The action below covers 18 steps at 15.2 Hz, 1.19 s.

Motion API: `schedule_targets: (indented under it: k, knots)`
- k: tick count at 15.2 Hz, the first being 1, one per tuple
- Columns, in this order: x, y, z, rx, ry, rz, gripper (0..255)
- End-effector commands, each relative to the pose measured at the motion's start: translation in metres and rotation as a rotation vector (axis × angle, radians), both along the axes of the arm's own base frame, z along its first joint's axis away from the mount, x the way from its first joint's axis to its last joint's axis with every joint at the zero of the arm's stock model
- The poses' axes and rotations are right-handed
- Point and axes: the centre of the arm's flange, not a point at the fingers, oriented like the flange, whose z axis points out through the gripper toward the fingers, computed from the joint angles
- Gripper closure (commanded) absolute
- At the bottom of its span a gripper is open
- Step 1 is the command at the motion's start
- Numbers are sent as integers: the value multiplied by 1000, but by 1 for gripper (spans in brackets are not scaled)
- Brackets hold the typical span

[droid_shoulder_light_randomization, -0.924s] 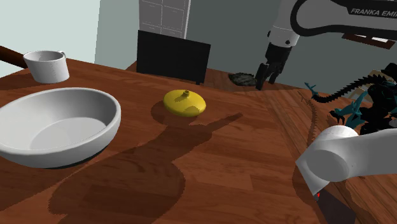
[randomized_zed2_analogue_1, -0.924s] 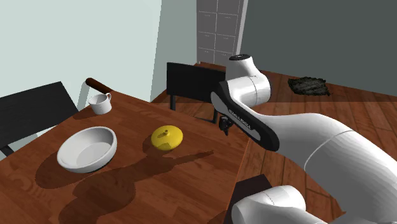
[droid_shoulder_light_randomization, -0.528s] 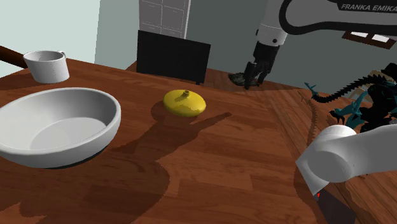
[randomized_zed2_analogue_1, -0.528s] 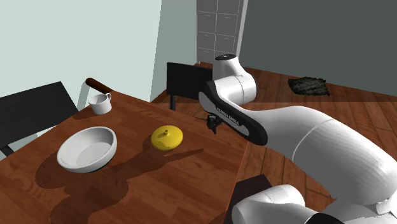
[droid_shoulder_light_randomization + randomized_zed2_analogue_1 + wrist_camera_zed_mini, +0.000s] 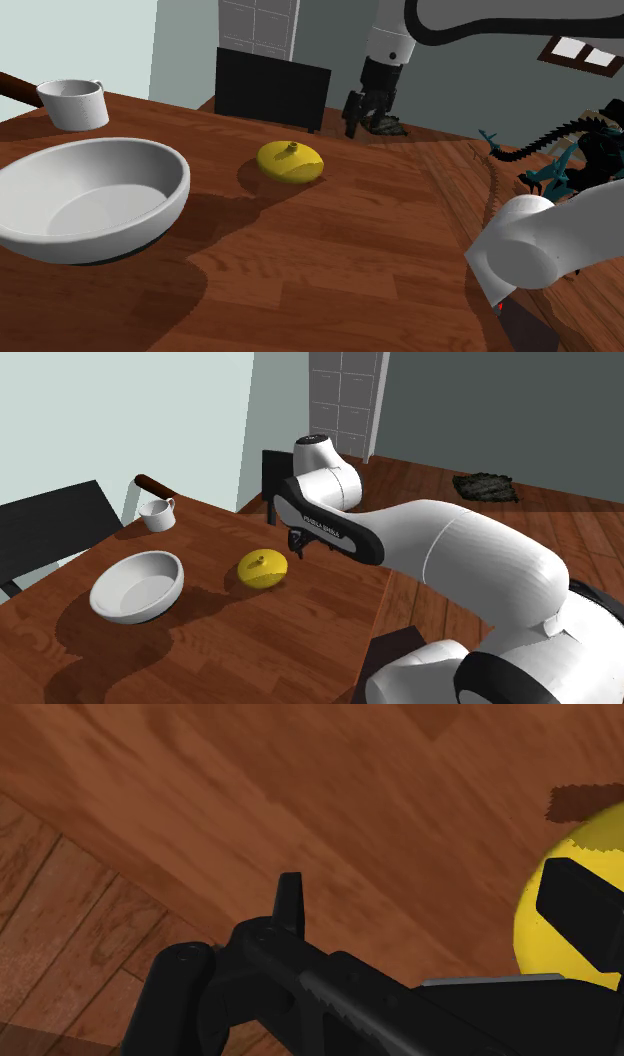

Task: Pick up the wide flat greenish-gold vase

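- At the fingers (image 5: 288,909) of the black gripper (image 5: 430,899): spread apart, clasping nothing, with bare brown wood of the table (image 5: 330,794) between them.
- Behind one fingertip (wrist view): the yellow vase (image 5: 597,839), partly hidden and untouched.
- Over the table's far side: hanging tips down, near the vase but apart from it, on the shoulder view's right.
- Around mid-table: resting upright, wide and flat with a small neck on top (vase, shoulder view).
- Toward the shoulder view's left: a large white bowl (image 5: 90,195), well apart from the vase, with a white cup (image 5: 75,103) beyond it.
- Beyond the table's far edge: a black chair back (image 5: 272,88).
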Motion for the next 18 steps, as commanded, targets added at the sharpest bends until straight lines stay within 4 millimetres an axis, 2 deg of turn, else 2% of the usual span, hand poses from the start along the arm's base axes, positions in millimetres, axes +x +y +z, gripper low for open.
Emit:
schedule_targets:
  k: [1, 12, 13, 18]
  knots:
    - [10, 22, 1, 13, -8, 8, 0]
    - [59, 145, 12, 78, -51, 55, 0]
    - [59, 146, 12, 78, -51, 55, 0]
    - [59, 146, -14, 78, -51, 55, 0]
